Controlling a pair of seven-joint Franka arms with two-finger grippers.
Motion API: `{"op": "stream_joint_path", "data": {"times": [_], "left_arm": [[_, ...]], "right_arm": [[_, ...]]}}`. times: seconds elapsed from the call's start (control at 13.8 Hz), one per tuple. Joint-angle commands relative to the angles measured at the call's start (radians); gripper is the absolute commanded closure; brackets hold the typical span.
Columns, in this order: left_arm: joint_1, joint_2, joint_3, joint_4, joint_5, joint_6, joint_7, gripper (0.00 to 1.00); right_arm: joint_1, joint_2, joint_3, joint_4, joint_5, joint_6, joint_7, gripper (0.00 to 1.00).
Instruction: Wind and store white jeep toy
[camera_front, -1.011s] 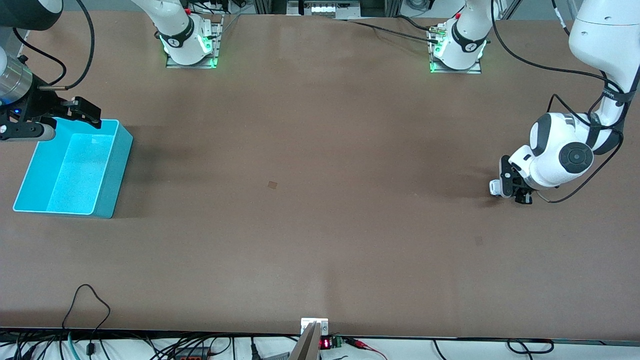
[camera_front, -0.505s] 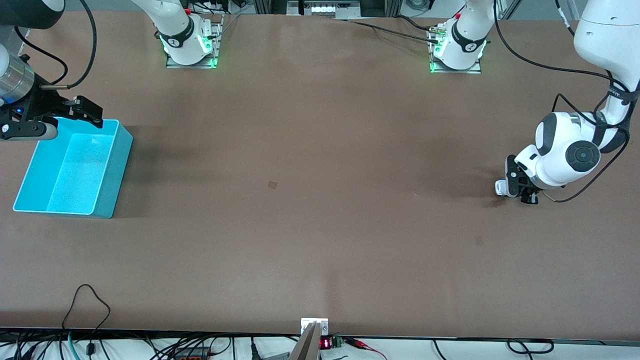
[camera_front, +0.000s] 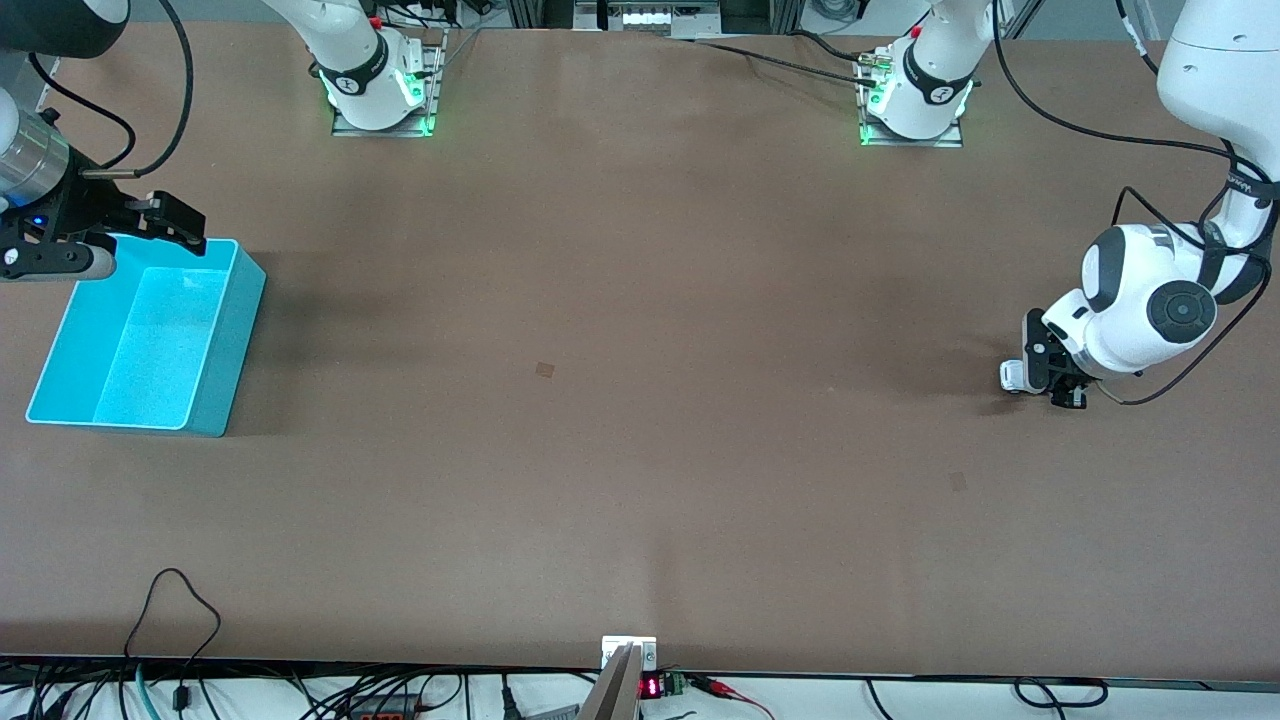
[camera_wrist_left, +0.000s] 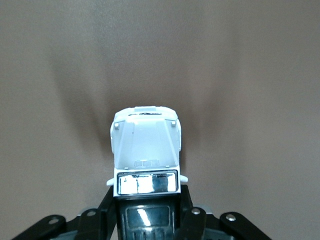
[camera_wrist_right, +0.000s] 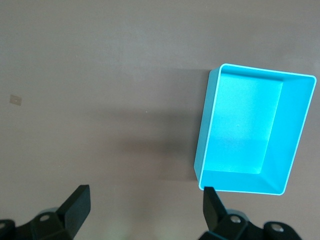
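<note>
Left gripper (camera_front: 1052, 380), clamped on the jeep (camera_front: 1012, 376): slid along the table (camera_front: 640, 400) toward the left arm's end, jeep carried with it. Left arm's wrist and elbow shifted the same way.

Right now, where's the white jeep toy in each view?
Front view: white jeep toy on the table toward the left arm's end, gripped by the left claw.
Left wrist view: fills the centre, hood leading, black rear between the fingers.
Right wrist view: not in it; shows only the turquoise bin.
Shared landmark: brown table.
</note>
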Motion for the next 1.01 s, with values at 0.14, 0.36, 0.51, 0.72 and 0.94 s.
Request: {"op": "stream_joint_path", "data": {"times": [0.14,0.36,0.51,0.72,0.94], "left_arm": [[0.029,0.063,-0.005,0.026,0.034,0.011,0.015,0.0],[0.029,0.048,-0.013,0.041,0.034,-0.015,0.015,0.0],[0.026,0.014,-0.017,0.043,0.022,-0.067,0.009,0.0],[0.027,-0.036,-0.037,0.088,0.016,-0.233,-0.023,0.0],[0.023,-0.095,-0.052,0.154,-0.05,-0.41,-0.047,0.0]], "right_arm": [[-0.004,-0.008,0.003,0.007,0.013,-0.028,-0.017,0.0],[-0.002,-0.008,0.003,0.008,0.013,-0.029,-0.016,0.0],[-0.004,-0.008,0.003,0.008,0.013,-0.029,-0.017,0.0],[-0.004,-0.008,0.003,0.008,0.013,-0.029,-0.017,0.0],[-0.004,-0.009,0.003,0.008,0.013,-0.031,-0.017,0.0]]}}
